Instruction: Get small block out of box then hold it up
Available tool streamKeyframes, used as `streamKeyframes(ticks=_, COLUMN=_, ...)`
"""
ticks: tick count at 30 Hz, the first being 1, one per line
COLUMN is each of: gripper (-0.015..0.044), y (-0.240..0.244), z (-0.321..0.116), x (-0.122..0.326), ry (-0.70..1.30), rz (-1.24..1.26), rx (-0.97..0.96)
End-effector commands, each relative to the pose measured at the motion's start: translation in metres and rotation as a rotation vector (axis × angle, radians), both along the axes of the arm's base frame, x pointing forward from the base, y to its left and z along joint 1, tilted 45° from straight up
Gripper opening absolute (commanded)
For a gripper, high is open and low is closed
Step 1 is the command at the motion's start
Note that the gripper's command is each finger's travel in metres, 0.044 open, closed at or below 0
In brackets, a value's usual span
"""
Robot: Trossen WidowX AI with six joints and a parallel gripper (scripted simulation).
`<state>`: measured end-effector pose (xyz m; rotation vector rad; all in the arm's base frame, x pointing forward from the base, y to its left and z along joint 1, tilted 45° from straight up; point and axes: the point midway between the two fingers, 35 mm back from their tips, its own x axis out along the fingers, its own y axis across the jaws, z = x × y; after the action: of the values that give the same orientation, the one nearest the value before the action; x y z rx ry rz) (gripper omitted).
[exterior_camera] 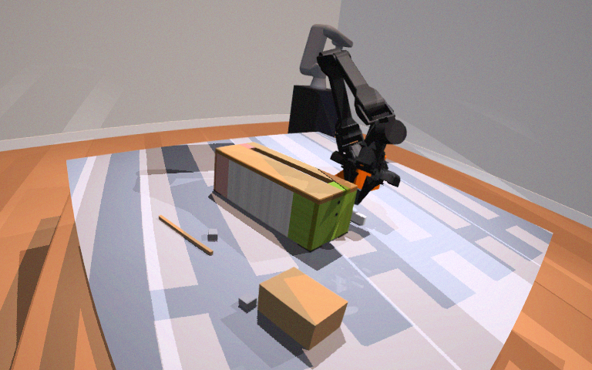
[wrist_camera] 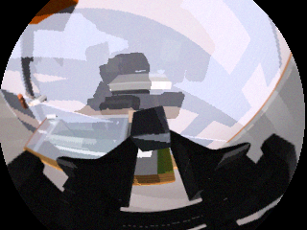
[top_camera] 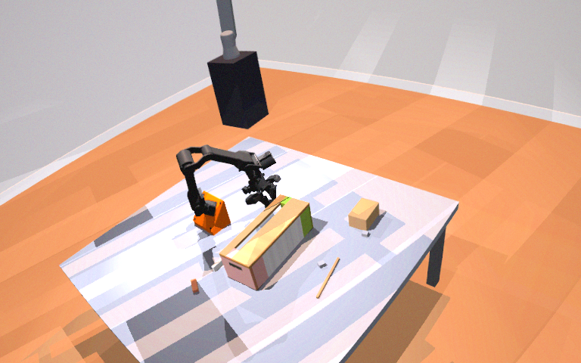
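The long box (top_camera: 264, 245) (exterior_camera: 257, 201) stands upright on the table (top_camera: 141, 265) (exterior_camera: 409, 293), with a slotted wooden top, grey see-through front, pink end and green end. My gripper (top_camera: 270, 201) (exterior_camera: 359, 196) (wrist_camera: 153, 133) points down behind the box, close beside its green end. It is shut on a small dark grey block (wrist_camera: 150, 126), which shows between the fingertips in the wrist view. In the top and exterior views the fingers and box hide the block. Its height above the table is hard to tell.
A pale bar (exterior_camera: 358, 217) (wrist_camera: 139, 85) lies behind the green end. Another pale piece and an orange block (top_camera: 194, 285) are near the pink end. In front are a cardboard box (top_camera: 364, 213) (exterior_camera: 301, 304), two grey cubes (top_camera: 321, 264) (exterior_camera: 247, 303) and a thin stick (top_camera: 328, 277) (exterior_camera: 185, 235).
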<state>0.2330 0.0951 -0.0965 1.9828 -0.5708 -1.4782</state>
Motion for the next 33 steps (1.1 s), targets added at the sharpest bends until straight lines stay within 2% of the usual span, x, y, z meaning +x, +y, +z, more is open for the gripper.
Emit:
streamKeyframes(ticks=1, gripper=0.0000, y=0.012, z=0.017, x=0.006, ry=0.017, rz=0.042, rx=0.029)
streamKeyframes(ticks=19, gripper=0.0000, y=0.042, z=0.089, x=0.018, ry=0.201, rz=0.343, rx=0.066)
streamKeyframes(ticks=33, gripper=0.0000, y=0.042, z=0.090, x=0.018, ry=0.203, rz=0.347, rx=0.066)
